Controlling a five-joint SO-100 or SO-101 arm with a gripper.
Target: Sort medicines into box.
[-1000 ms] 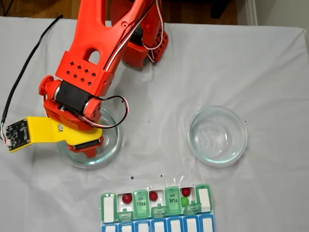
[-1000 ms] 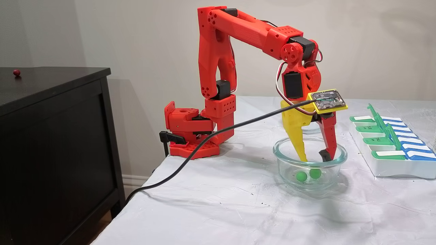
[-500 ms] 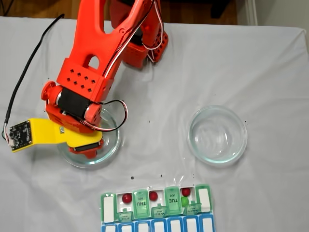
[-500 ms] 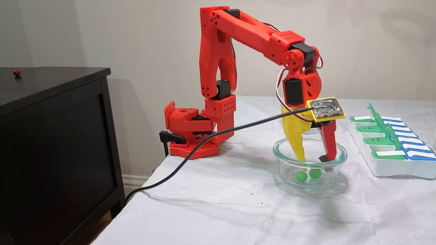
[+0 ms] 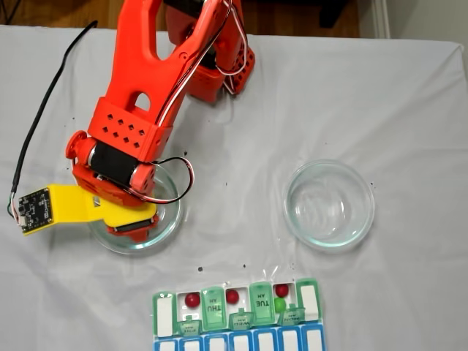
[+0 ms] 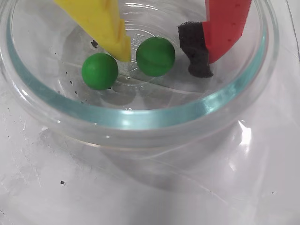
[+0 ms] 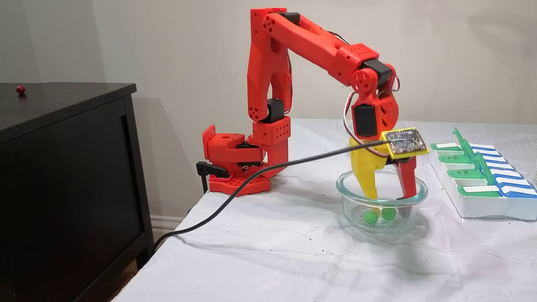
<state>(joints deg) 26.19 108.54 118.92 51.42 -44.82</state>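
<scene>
We see the gripper [image 6: 164, 61] dropped lower into the glass dish [image 6: 140, 117], fingers spread around one green pill [image 6: 155, 56].

End effector [image 6: 164, 65] now lower, deep in the glass dish [image 7: 415, 197], astride 1 green pill [image 6: 155, 56].

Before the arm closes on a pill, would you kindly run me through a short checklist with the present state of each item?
1. Gripper open: ok, a clear gap between the yellow and red fingers.
2. Target between the fingers: ok, the right green pill sits between them in the wrist view.
3. Second green pill clear of the grasp: ok, it lies outside the yellow finger, apart from the other pill.
4. Fingertips low enough: cannot tell; they are inside the glass dish, contact with its floor unclear.
5. Pill organizer has open cells: ok.
</scene>
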